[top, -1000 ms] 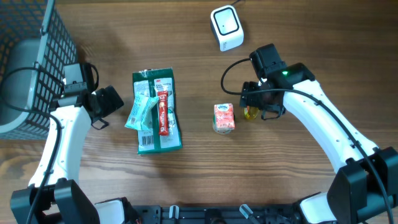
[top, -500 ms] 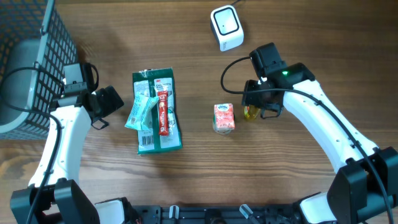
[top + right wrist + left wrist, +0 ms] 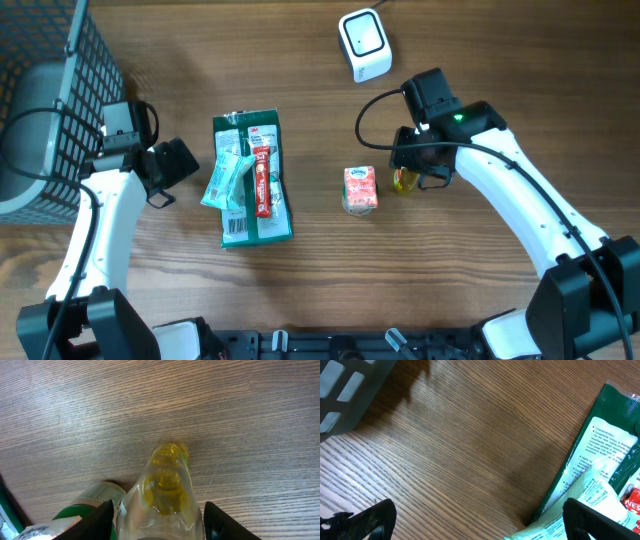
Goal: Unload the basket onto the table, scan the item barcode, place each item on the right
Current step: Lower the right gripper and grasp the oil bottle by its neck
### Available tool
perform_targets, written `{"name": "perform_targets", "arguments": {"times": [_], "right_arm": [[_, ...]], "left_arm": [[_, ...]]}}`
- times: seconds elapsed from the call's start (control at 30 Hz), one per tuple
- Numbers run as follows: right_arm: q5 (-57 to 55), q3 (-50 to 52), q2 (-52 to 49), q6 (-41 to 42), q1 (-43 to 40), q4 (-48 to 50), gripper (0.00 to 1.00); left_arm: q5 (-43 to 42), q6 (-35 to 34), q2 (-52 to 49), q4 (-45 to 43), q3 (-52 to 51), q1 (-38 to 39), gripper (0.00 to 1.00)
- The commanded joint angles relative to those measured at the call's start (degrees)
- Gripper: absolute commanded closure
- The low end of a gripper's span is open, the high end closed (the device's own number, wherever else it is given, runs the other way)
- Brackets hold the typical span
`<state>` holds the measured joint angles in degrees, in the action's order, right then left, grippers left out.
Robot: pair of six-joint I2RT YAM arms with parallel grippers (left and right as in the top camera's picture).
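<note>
A small clear bottle (image 3: 165,490) of yellow liquid stands on the wood table just right of centre. My right gripper (image 3: 157,520) reaches down over it, a black finger (image 3: 97,520) at each side, not yet shut on the bottle (image 3: 403,181). The white barcode scanner (image 3: 363,42) sits at the back, apart from the right gripper (image 3: 415,170). My left gripper (image 3: 480,525) hangs open over bare wood, one finger (image 3: 592,520) over the edge of a pale green packet (image 3: 592,497). In the overhead view the left gripper (image 3: 165,170) is left of the packet pile.
A pink and white carton (image 3: 360,189) stands just left of the bottle, and shows as the carton (image 3: 95,497) beside my right gripper's left finger. A green pack (image 3: 252,185) with smaller packets on it lies centre-left. A dark wire basket (image 3: 50,90) fills the left edge.
The right gripper's fingers have partly closed around the bottle. Neither arm has moved otherwise, and the left gripper stays open.
</note>
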<state>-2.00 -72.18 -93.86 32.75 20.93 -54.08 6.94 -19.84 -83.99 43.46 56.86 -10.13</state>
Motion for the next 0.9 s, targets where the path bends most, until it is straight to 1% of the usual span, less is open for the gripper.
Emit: {"name": "perform_targets", "arguments": {"times": [0.0, 0.7, 0.77, 0.8, 0.87], "right_arm": [[-1.0, 0.3, -0.5, 0.2, 0.3, 0.1, 0.41], [-1.0, 0.3, -0.5, -1.2, 0.3, -1.0, 0.41], [-1.0, 0.3, -0.5, -1.3, 0.3, -1.0, 0.40], [-1.0, 0.3, -0.5, -1.3, 0.3, -1.0, 0.38], [-1.0, 0.3, -0.5, -1.3, 0.3, -1.0, 0.38]], "left_arm": [[-0.3, 0.1, 0.9, -0.1, 0.9, -0.3, 0.00], [-0.3, 0.1, 0.9, -0.1, 0.9, -0.3, 0.00], [-0.3, 0.1, 0.9, -0.1, 0.9, -0.3, 0.00], [-0.3, 0.1, 0.9, -0.1, 0.9, -0.3, 0.00], [-0.3, 0.1, 0.9, -0.1, 0.9, -0.3, 0.00]]}}
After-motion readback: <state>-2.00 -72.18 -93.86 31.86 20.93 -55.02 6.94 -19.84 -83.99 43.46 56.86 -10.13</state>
